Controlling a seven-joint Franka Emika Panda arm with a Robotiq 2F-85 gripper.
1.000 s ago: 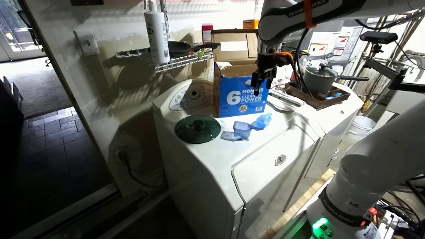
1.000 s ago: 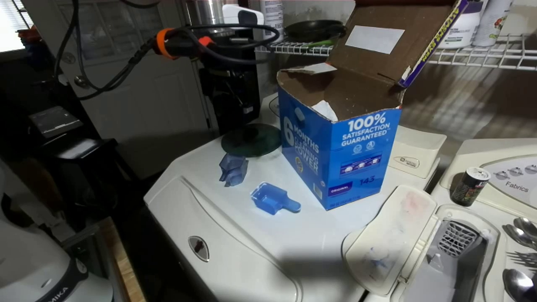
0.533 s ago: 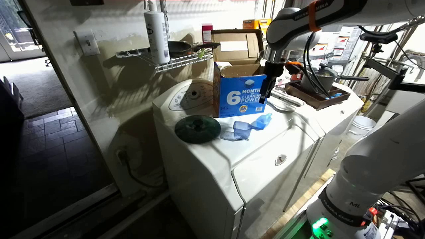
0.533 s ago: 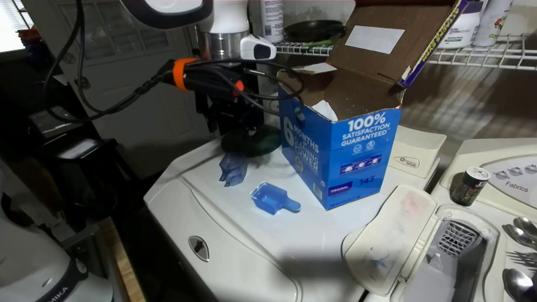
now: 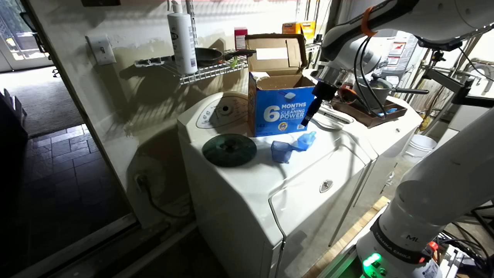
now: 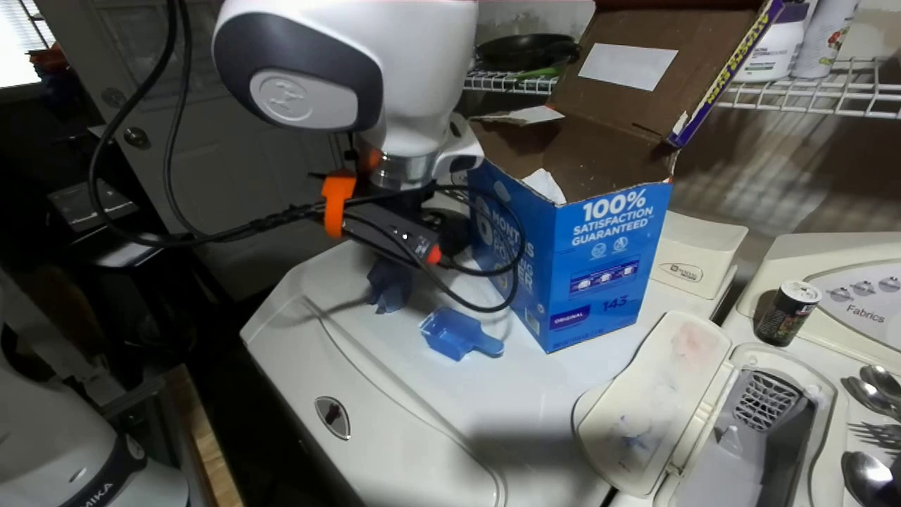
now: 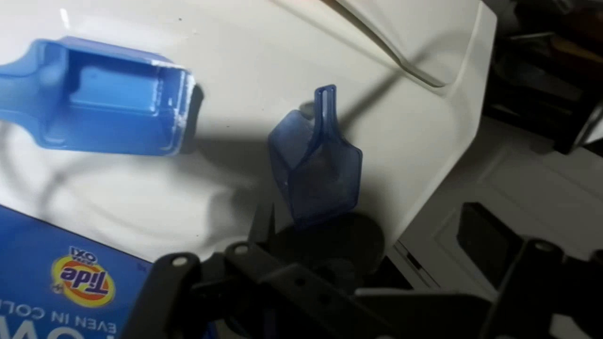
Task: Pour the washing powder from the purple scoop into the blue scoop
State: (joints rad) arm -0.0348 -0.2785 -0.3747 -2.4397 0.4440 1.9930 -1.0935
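Observation:
The purple scoop (image 5: 281, 151), a dark violet-blue translucent scoop, stands on the white washer top in both exterior views (image 6: 389, 284). In the wrist view it (image 7: 325, 174) lies ahead of the jaws, handle pointing away from them; its contents cannot be made out. The blue scoop (image 5: 305, 141), paler and brighter, lies beside it, also in an exterior view (image 6: 454, 334). In the wrist view the blue scoop (image 7: 113, 103) opens upward, with white residue on its rim. My gripper (image 7: 370, 230) is open and empty, tilted above the scoops, in front of the box (image 5: 308, 119).
The big blue detergent box (image 6: 577, 267) stands open behind the scoops. A dark green round lid (image 5: 229, 150) lies beside the purple scoop. A wire shelf (image 5: 212, 71) hangs behind. An open plastic compartment (image 6: 753, 436), a can (image 6: 788, 313) and cutlery lie to one side.
The arm has come down and tilted, bringing the gripper lower and nearer the scoops. Its cable loop now hangs in front of the box in an exterior view. Both scoops have stayed put.

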